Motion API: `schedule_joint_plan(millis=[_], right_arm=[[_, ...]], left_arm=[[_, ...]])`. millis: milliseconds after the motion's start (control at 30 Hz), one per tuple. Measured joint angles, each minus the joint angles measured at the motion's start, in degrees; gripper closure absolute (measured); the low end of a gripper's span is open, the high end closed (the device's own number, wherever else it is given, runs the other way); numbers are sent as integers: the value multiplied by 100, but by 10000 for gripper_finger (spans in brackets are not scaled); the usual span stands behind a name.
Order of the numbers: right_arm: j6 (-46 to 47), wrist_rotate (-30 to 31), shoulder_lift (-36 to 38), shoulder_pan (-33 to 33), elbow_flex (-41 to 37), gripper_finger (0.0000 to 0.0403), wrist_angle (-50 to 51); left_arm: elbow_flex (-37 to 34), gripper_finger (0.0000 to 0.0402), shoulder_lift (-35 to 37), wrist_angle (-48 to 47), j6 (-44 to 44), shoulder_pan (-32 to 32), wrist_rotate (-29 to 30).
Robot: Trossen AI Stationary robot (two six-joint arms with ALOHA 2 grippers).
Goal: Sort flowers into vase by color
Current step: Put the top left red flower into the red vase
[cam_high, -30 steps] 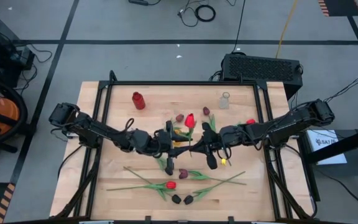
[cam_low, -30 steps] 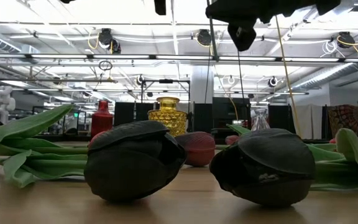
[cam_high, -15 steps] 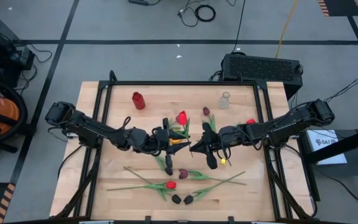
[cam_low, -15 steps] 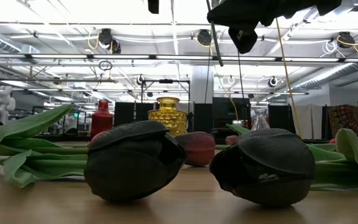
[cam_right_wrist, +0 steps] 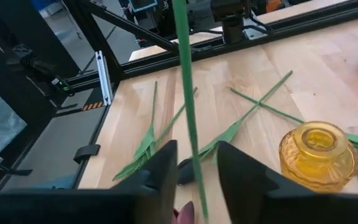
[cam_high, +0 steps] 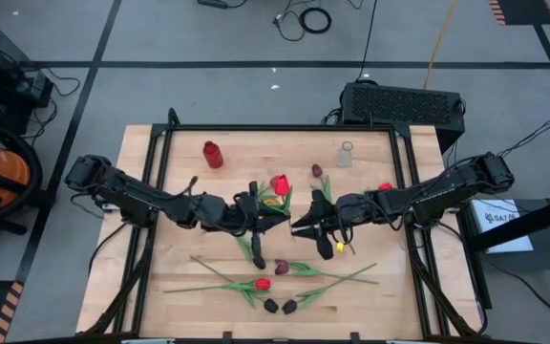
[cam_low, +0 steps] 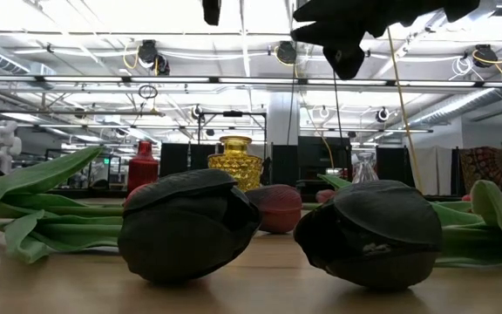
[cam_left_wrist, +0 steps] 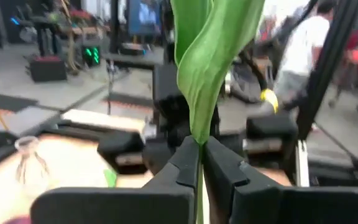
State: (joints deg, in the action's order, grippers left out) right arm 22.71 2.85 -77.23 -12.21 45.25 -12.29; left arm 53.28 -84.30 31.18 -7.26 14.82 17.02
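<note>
- High view: my left gripper and my right gripper meet over the middle of the tabletop, because a red tulip is passing between them. Its head stands just toward the far edge from my left fingers. Some of the other flowers lie crossed near the near edge, waiting their turn. The red vase stands toward the far left corner and the clear vase toward the far right, kept apart so that each can take one colour, I judge.
- Low view: two dark tulip heads rest on the wood close to the near edge. The yellow vase stands behind them, and overhead lights run across the hall beyond.
- Left wrist view: my left fingers are pinched tight on the stem where the green leaf rises. A person in a pale top stands in the room behind.
- Right wrist view: my right fingers stand a little apart, with the stem running free between them, so I judge that I am letting go. The yellow vase sits on bare wood beside me.
</note>
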Motion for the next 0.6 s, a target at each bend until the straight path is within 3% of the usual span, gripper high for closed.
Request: schedule_joint_plan(millis=[267,600], right_arm=[[21,-22,218,-6,-11,214,377],[-129,17,651,-65,-4,191,545]], left_arm=[[8,385,1454,-1441,75,-315,13],[8,385,3339,-3549,155,-1330,937]])
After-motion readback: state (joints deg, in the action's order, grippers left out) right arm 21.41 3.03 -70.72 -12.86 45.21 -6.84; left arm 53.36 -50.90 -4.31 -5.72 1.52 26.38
